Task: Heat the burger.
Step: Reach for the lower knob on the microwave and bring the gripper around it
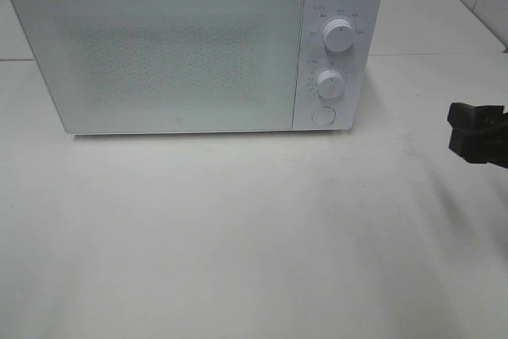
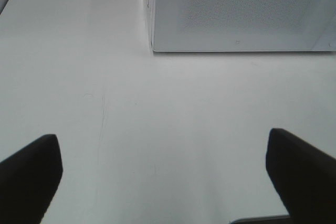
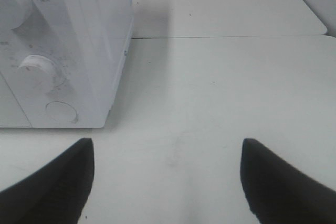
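Left end effector (image 2: 161, 136) and right end effector (image 3: 167, 143) gape wide, empty, over the white table (image 1: 238, 236) by a boxy white microwave (image 1: 159, 53), door apparently shut.

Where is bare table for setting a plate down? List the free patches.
The widest free patch is the table in front of the microwave, along its whole door. A narrower strip runs right of the microwave; the right jaws hang open at that edge, so it is tighter there.
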Available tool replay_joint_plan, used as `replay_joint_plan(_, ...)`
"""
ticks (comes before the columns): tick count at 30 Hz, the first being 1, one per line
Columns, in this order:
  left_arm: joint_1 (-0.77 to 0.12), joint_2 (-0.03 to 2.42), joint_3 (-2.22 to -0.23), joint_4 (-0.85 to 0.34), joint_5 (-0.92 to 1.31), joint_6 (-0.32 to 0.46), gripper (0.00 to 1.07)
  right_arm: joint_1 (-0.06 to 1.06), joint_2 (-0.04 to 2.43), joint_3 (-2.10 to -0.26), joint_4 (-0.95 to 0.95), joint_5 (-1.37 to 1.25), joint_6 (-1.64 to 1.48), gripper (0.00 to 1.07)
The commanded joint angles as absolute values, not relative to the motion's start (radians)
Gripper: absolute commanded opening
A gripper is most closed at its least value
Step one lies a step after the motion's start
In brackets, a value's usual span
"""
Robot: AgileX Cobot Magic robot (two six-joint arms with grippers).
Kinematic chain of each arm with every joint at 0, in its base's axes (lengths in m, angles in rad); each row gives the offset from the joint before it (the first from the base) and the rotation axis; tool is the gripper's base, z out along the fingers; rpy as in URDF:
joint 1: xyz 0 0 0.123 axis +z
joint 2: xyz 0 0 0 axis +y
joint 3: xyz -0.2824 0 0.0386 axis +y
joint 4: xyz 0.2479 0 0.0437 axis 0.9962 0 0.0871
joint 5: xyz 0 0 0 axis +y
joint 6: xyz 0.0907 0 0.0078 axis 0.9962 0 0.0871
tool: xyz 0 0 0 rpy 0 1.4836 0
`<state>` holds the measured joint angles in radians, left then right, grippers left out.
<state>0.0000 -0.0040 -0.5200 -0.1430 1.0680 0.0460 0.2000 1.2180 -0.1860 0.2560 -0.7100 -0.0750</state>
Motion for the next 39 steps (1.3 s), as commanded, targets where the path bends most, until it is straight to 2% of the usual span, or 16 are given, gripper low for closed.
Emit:
replay_joint_plan(1, 0.001, -0.020, -0.516, -0.148, 1.071, 0.039, 0.98, 0.302, 1.265, -0.178, 0.361, -0.805, -0.145, 0.75)
replay_joint_plan(2, 0.001, -0.020, -0.516, -0.148, 1.071, 0.039, 0.98, 0.364, 1.300, -0.178, 0.430, -0.852, -0.182, 0.75)
replay_joint_plan(4, 0.001, -0.020, -0.516, -0.148, 1.071, 0.039, 0.98, 0.400, 1.319, -0.178, 0.471, -0.883, -0.205, 0.75)
replay_joint_plan(5, 0.001, -0.020, -0.516, -0.148, 1.071, 0.039, 0.98, 0.467, 1.354, -0.180, 0.562, -0.942, -0.246, 0.75)
replay_joint_plan(7, 0.001, -0.020, -0.516, -0.148, 1.071, 0.039, 0.98, 0.505, 1.374, -0.180, 0.611, -0.977, -0.266, 0.75)
replay_joint_plan(8, 0.001, -0.020, -0.516, -0.148, 1.071, 0.039, 0.98, 0.572, 1.413, -0.180, 0.689, -1.047, -0.290, 0.75)
replay_joint_plan(9, 0.001, -0.020, -0.516, -0.148, 1.071, 0.039, 0.98, 0.572, 1.413, -0.180, 0.689, -1.047, -0.290, 0.75)
replay_joint_plan(11, 0.001, -0.020, -0.516, -0.148, 1.071, 0.039, 0.98, 0.676, 1.467, -0.201, 0.790, -1.098, -0.306, 0.75)
replay_joint_plan(19, 0.001, -0.020, -0.516, -0.148, 1.071, 0.039, 0.98, 0.828, 1.607, -0.305, 0.923, -1.137, -0.341, 0.75)
replay_joint_plan(24, 0.001, -0.020, -0.516, -0.148, 1.071, 0.039, 0.98, 0.870, 1.662, -0.374, 0.971, -1.146, -0.385, 0.75)
replay_joint_plan(39, 0.001, -0.020, -0.516, -0.148, 1.071, 0.039, 0.98, 0.859, 1.776, -0.506, 0.970, -1.244, -0.385, 0.75)
